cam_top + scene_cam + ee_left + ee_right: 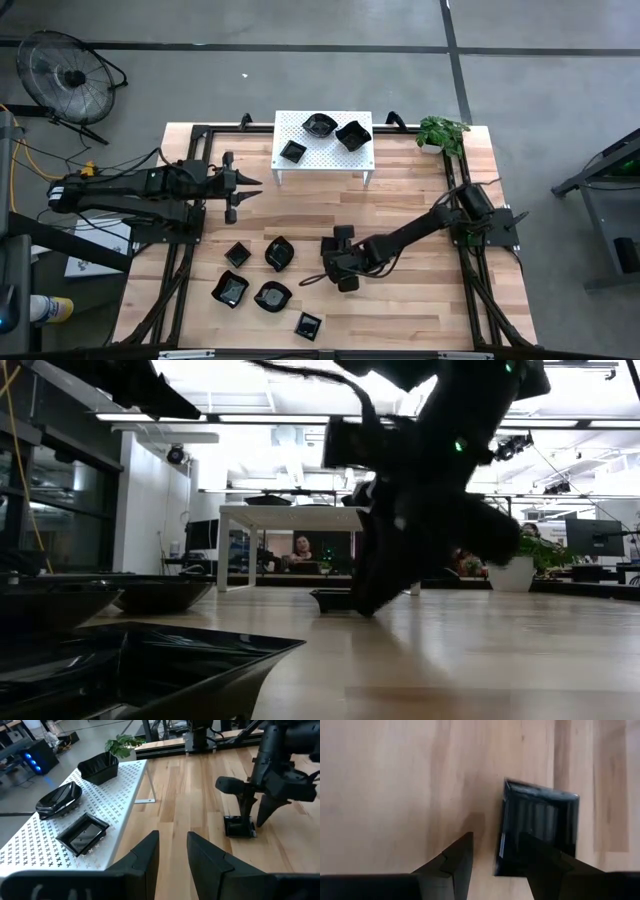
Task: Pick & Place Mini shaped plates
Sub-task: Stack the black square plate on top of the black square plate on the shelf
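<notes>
Glossy square black plate (540, 827) between open right gripper (495, 857) fingers.

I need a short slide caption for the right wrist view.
Right gripper open, fingers straddling one edge of a square black mini plate on the table.

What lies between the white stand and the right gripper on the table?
Only bare wood. The high view shows nothing on the table between the white stand and the right gripper, which is over a square plate.

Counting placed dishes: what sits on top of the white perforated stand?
Three glossy black plates: a flat square one, a rounded one, a deeper square one. Nothing on the stand is covered.
</notes>
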You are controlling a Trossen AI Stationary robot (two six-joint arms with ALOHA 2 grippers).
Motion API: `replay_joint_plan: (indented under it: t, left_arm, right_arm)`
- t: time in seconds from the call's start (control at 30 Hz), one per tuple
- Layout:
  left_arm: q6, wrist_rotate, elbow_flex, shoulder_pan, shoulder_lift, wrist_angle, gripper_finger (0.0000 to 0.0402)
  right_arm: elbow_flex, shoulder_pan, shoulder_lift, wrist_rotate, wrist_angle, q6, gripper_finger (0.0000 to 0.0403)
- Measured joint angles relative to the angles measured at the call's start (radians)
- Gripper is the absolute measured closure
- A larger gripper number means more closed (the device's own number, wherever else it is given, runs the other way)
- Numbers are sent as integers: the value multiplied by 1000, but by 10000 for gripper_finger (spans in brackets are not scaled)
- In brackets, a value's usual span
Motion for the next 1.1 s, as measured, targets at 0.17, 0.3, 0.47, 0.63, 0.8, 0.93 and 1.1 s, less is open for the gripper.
replay_joint_plan:
  t: [0.17, 0.3, 0.47, 0.63, 0.8, 0.93, 1.1]
  left_arm:
    - [0, 0, 0, 0, 0, -1, 305]
    - [0, 0, 0, 0, 0, -1, 305]
    - [-1, 0, 0, 0, 0, -1, 305]
    - [-1, 0, 0, 0, 0, -1, 305]
    - [-2, 1, 0, 0, 0, -6, 305]
    - [-2, 2, 0, 0, 0, -6, 305]
    - [-2, 2, 0, 0, 0, -6, 305]
  right_arm:
    - [1, 1, -1, 12, 7, -7, 253]
    - [1, 0, -1, 15, 8, -7, 270]
    - [1, 0, -1, 13, 8, -14, 310]
    - [1, 0, -1, 3, -3, -10, 349]
    - [1, 0, -1, 3, -18, -8, 373]
    - [1, 0, -3, 8, -28, -8, 393]
    - [1, 0, -3, 9, -28, -9, 400]
